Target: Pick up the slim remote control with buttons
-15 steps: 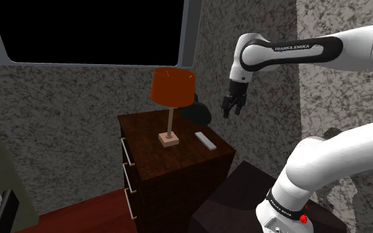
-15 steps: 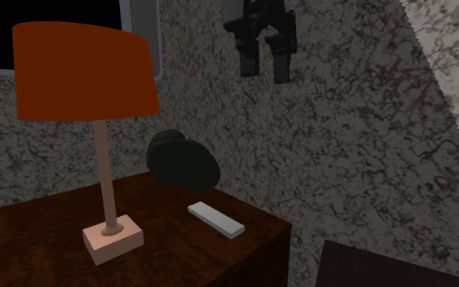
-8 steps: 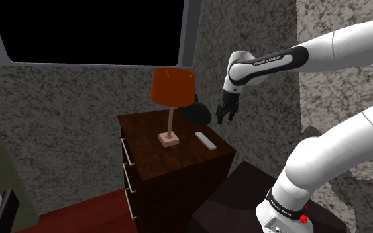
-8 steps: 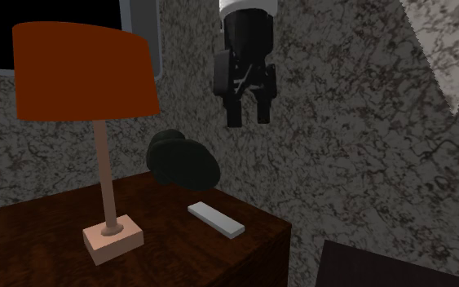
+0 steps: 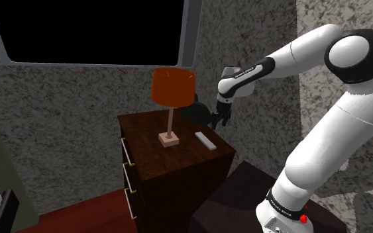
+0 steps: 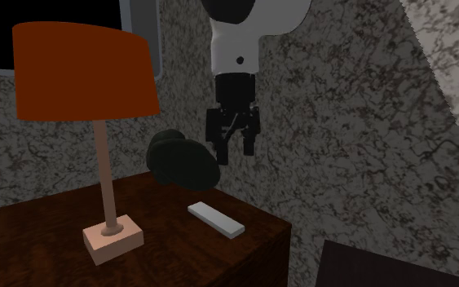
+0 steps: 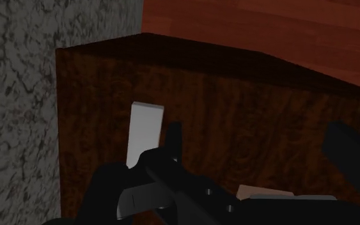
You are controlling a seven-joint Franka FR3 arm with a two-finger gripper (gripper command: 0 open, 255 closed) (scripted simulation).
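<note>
The end effector (image 6: 235, 152), jaws apart and empty, now hangs far lower than a second ago, near above the remote (image 6: 215, 218), leaving a short descent before grasping.

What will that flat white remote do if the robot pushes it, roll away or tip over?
Probably neither: the remote is a thin flat bar lying on the nightstand, so it would likely slide. It looks straight-edged, so likely stiff, not floppy. Being so low, it may be tricky for the open gripper to pinch.
</note>
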